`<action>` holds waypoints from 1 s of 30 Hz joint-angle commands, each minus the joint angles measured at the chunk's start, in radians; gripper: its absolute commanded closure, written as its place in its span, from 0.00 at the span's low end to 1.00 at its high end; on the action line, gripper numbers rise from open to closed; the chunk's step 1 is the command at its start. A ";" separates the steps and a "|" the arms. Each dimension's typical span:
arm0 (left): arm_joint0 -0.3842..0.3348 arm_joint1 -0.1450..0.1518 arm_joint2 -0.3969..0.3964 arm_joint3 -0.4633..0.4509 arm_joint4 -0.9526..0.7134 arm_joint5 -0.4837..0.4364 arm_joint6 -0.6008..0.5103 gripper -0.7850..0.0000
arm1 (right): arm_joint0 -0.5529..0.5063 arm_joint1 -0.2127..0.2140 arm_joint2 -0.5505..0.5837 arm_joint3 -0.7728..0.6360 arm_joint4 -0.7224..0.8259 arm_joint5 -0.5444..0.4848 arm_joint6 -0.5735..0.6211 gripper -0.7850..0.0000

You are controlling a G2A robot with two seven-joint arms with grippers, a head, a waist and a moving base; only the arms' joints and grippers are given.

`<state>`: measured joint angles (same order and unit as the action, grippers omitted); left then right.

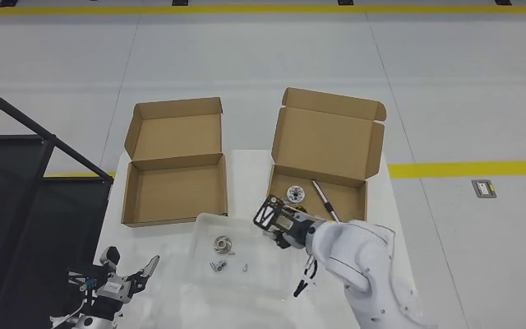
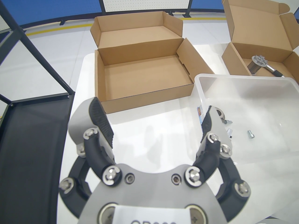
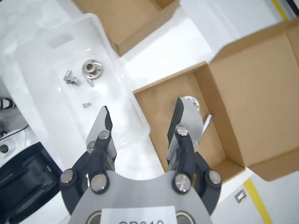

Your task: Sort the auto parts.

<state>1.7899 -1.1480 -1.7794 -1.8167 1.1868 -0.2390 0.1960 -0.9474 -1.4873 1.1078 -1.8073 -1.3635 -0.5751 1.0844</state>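
Right gripper [image 3: 142, 104] is hovering wide open over the bin [image 3: 105, 40] rim, probably going for the flanged hub [image 3: 92, 68] next; left gripper [image 2: 151, 104] is sitting open too, keeping clear.

Glossy white surface [image 2: 144, 122], matt brown cardboard left box [image 1: 174, 193] and right box [image 1: 329, 148], frosted translucent plastic bin [image 2: 245, 78], shiny bare-metal flange [image 3: 92, 68] and bolts [image 3: 71, 79], smooth brushed-metal fingers [image 3: 190, 118], black ribbed rubbery pads [image 3: 174, 116].
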 commanded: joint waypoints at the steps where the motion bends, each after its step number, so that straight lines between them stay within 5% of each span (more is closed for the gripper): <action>1: 0.000 0.000 0.000 0.000 0.000 0.000 0.000 0.00 | 0.005 -0.002 -0.020 0.005 0.008 -0.005 0.003 0.00; 14: 0.000 0.000 0.000 0.000 0.000 0.000 0.000 0.00 | -0.006 -0.001 -0.025 0.021 0.027 -0.016 -0.035 0.00; 26: 0.000 0.000 0.000 0.000 0.000 0.000 0.000 0.00 | 0.173 -0.047 -0.287 0.351 0.019 -0.041 -0.082 0.00; 27: 0.000 0.000 0.000 0.000 0.000 0.000 0.000 0.00 | 0.193 -0.054 -0.303 0.393 0.017 -0.024 -0.091 0.02; 28: 0.000 0.000 0.000 0.000 0.000 0.000 0.000 0.00 | 0.211 -0.061 -0.323 0.428 0.019 -0.020 -0.104 0.12; 29: 0.000 0.000 0.000 0.000 0.000 0.000 0.000 0.00 | 0.229 -0.068 -0.345 0.465 0.019 -0.025 -0.114 0.33; 30: 0.000 0.000 0.000 0.000 0.000 0.000 0.000 0.00 | 0.247 -0.076 -0.364 0.500 0.013 -0.019 -0.125 0.36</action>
<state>1.7899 -1.1480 -1.7794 -1.8167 1.1868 -0.2390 0.1960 -0.7148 -1.5579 0.7592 -1.3402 -1.3474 -0.5970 0.9675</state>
